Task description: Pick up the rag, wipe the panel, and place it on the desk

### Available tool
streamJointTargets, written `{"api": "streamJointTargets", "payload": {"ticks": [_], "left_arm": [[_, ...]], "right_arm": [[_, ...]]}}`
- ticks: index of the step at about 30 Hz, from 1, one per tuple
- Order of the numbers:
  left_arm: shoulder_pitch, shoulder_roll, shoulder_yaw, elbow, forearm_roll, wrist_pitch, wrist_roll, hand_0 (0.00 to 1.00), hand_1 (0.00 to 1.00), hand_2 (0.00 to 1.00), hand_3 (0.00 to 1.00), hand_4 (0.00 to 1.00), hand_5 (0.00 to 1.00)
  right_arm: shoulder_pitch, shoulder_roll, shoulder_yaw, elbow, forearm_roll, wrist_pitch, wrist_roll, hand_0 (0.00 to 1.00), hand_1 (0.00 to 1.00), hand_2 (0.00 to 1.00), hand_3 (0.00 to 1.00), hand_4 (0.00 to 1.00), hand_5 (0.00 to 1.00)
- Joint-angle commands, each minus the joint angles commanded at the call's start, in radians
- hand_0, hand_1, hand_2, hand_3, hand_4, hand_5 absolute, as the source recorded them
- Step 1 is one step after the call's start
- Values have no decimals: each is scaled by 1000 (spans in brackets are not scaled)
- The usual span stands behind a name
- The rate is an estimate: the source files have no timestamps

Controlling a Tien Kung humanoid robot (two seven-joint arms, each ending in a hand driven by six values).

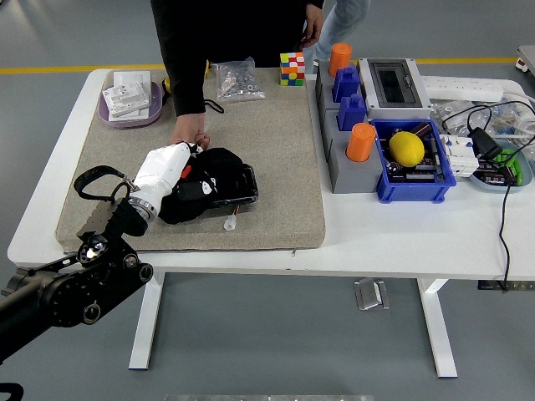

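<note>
Rubik's cube [292, 68], yellow lemon [406, 148] in blue bin [415, 186]

Crumpled black cloth rag [203, 185] pressed onto glossy black rectangular panel [238, 185] by left hand [171, 164]; panel steadied by person's hand [189, 138].

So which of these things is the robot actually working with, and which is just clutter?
In use:
left hand
black rag
black panel
person's hand at the panel

Lying about:
Rubik's cube
lemon in blue bin
bag of screws
power strip
</note>
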Motion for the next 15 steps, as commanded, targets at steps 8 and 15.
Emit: {"api": "streamJointTargets", "payload": {"ticks": [8,15], "left_arm": [[-29,-4,57,-13,-8,-4,0,213,116,458,373,257,2],[-49,-9,86,-30,-4,-6,0,213,118,460,374,256,2]], "right_arm": [[6,-4,-22,0,8,3,-2,719,647,681,585,968,561],[9,-6,-21,0,4,5,-8,720,647,681,584,969,561]]}}
